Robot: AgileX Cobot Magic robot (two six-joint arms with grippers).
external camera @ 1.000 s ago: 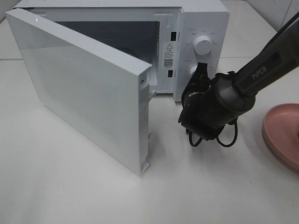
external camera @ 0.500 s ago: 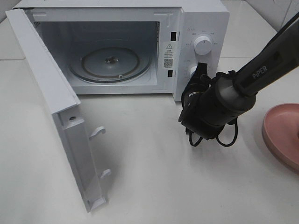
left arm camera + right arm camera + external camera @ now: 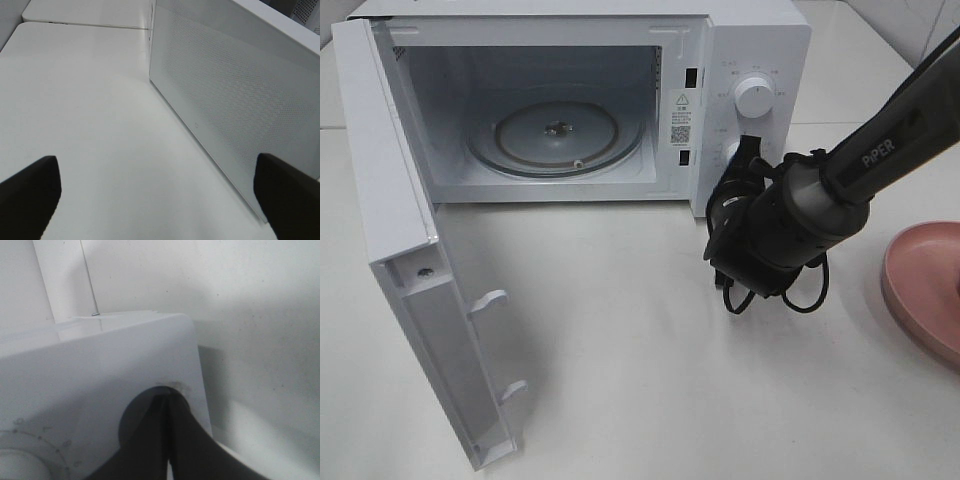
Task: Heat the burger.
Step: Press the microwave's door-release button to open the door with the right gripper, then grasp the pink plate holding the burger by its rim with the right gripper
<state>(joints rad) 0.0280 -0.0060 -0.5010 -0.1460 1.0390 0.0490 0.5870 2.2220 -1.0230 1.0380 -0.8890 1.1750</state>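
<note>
The white table point(image 3: 740, 400) has free room before the microwave point(image 3: 560, 28), whose door point(image 3: 395, 200) stands wider than a moment ago, near the table's back edge. Only the left wrist view shows the left gripper point(image 3: 157, 200), spread wide beside that door. The right gripper point(image 3: 748, 158), pinched together, perhaps touches the control panel point(image 3: 775, 60). The burger appears in no view.

I'm seeing the plate point(image 3: 928, 285) running off the edge and the lower knob point(image 3: 727, 152) hiding behind the right gripper point(image 3: 748, 150).

Burger out of view — white microwave point(image 3: 760, 50) stands, door point(image 3: 385, 170) wide open.
</note>
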